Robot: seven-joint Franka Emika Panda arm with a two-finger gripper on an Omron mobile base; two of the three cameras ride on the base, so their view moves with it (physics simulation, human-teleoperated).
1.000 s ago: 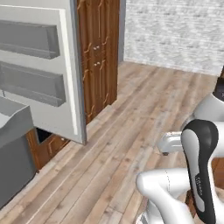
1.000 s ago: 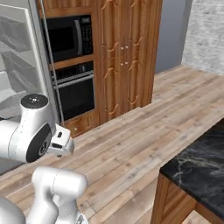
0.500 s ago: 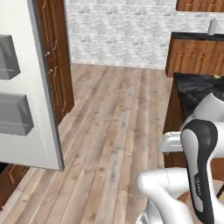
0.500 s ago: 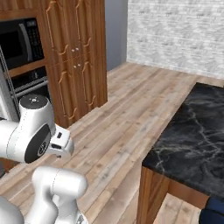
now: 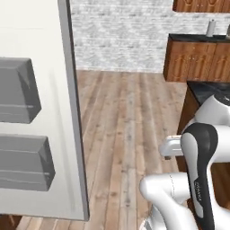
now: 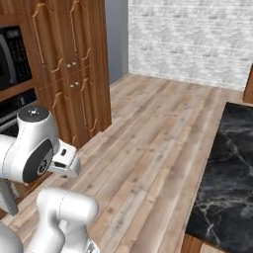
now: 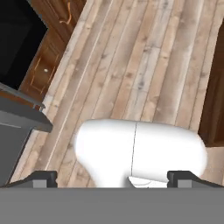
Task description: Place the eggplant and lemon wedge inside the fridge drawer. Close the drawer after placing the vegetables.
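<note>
Wooden floorboards run under the end effector (image 7: 113,177), whose fingertips stand spread wide with nothing between them. Neither eggplant nor lemon wedge can be made out; I cannot tell their direction. Black marble tabletop (image 6: 227,163) lies at three o'clock, white fridge door (image 5: 40,112) at nine.

Fridge door (image 5: 40,112) white, grey bins; floor (image 6: 163,128) pale brown planks; counter (image 6: 225,173) black marble (white veins).

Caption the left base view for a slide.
Open fridge door with grey door bins at left, wood floor ahead.
</note>
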